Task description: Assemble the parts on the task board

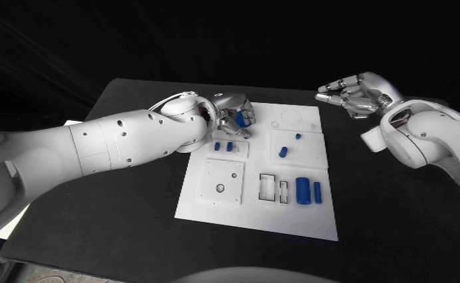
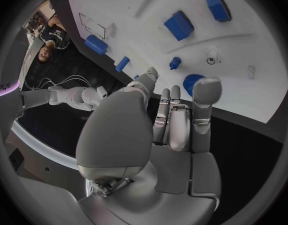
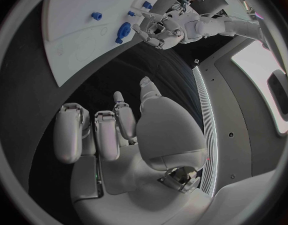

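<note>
While silver left hand (image 1: 230, 111) hovers above a round blue part (image 1: 242, 118), flat white board (image 1: 297, 220) lies beneath.

- My left hand (image 1: 230, 111) was silver, with darker grey showing between its fingers (image 2: 179, 120).
- My right hand (image 1: 357, 95) was the same silver, its palm a paler grey in the right wrist view.
- Both my arms, the left arm (image 1: 125, 140) and the right arm (image 1: 422, 133), were plain white, the left one dotted with small dark holes.
- The task board (image 1: 249, 220) was white, marked with thin dark outlines of squares and circles.
- The parts were blue: a round part (image 1: 240, 118) by my left hand, two small pegs (image 1: 223, 145), and a large cylinder (image 1: 303, 190) with a thinner bar (image 1: 317, 192) beside it.
- The table (image 1: 383, 230) was black.
</note>
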Motion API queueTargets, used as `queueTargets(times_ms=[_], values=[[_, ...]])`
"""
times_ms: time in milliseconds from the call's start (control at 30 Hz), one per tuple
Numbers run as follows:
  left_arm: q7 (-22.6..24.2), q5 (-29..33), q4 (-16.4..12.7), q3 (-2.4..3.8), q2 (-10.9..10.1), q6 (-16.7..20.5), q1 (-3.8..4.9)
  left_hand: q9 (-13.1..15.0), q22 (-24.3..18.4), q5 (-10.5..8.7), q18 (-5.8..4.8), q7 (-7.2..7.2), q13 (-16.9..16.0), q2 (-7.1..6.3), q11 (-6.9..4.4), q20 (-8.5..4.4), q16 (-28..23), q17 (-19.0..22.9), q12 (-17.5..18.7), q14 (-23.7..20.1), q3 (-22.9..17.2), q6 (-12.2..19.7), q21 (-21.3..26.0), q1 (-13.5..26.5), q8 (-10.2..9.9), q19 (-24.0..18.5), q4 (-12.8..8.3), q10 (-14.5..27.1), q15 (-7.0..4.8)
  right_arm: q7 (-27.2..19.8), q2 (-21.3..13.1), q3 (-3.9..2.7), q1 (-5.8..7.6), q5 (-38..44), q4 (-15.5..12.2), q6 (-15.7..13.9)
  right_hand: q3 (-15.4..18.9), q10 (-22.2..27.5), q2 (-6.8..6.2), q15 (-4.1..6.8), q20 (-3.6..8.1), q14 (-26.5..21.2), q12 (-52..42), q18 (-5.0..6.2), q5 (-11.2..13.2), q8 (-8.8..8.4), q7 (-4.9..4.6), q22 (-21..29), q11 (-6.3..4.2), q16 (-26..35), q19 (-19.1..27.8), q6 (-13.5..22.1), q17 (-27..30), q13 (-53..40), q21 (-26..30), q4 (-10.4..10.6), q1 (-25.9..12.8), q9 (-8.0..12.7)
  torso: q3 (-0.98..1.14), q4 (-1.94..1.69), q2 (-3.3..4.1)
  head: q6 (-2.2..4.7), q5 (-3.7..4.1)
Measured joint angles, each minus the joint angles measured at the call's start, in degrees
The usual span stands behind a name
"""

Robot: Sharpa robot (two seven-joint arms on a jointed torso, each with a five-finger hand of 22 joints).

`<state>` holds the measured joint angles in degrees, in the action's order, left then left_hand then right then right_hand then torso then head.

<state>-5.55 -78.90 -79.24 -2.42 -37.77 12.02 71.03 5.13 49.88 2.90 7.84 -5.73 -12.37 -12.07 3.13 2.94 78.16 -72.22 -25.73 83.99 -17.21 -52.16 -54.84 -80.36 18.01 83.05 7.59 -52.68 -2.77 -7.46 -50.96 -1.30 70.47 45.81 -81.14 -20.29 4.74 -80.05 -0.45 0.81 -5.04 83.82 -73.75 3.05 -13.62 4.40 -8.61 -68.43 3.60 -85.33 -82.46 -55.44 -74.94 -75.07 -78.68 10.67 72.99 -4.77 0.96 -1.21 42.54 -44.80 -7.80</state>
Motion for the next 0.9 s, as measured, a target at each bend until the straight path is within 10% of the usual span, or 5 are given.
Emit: queueTargets(times_ms=[900], values=[[-3.6,-7.8,3.1,-0.53,3.0,-5.3,-0.18,-0.9,7.4,0.01,-1.13,0.27,4.9,1.58,-0.70,-0.71,2.2,-1.6,4.5,0.0,-5.5,-5.8,-6.4,-1.6,-3.0,0.9,-0.5,-6.4,-0.41,-0.1,0.3,0.00,-0.04,0.0,0.1,0.1,0.0,0.0,0.00,0.00,0.00,0.0,0.0,0.00,0.0,0.00,0.00,0.0,0.00,0.0,0.0,0.0,0.0,0.0,0.0,0.0,0.0,0.0,0.01,-0.05,-0.06,-0.34,0.22]])
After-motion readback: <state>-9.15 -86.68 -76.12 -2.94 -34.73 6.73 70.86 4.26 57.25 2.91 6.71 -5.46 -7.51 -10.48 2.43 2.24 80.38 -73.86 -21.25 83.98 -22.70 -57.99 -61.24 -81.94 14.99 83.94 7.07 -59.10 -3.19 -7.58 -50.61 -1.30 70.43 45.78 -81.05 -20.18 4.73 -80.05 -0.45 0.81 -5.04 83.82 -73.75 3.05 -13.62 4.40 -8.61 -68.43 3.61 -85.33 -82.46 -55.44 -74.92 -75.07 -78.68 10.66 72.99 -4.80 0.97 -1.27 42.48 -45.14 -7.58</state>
